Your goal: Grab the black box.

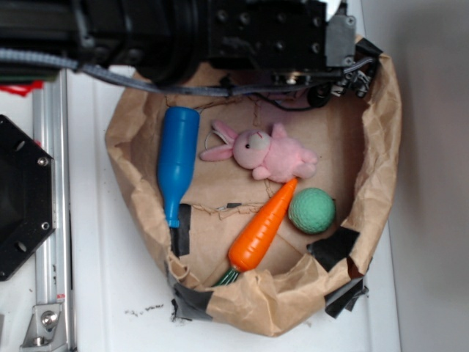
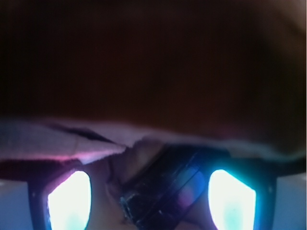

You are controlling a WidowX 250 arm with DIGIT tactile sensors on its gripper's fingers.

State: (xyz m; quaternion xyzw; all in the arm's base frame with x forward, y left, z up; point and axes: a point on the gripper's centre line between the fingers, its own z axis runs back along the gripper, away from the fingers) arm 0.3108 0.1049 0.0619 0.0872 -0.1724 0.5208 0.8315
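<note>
Two fingers (image 2: 69, 201) apart | dark blurred object (image 2: 163, 194) between them | whether black box, cannot tell

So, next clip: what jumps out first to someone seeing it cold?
A crumpled brown paper nest holding bright toys: a blue bottle on the left, a pink bunny in the middle, an orange carrot beside a green ball. The robot's dark arm fills the top edge.

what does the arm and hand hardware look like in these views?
In the exterior view the arm is matte black, blocky, with a round barrel section, small screws on its faces and a silver-grey bracket on one corner. Grey and black cables run along its underside. In the wrist view the hand is mostly dark; two pale glowing fingers flank the bottom edge.
</note>
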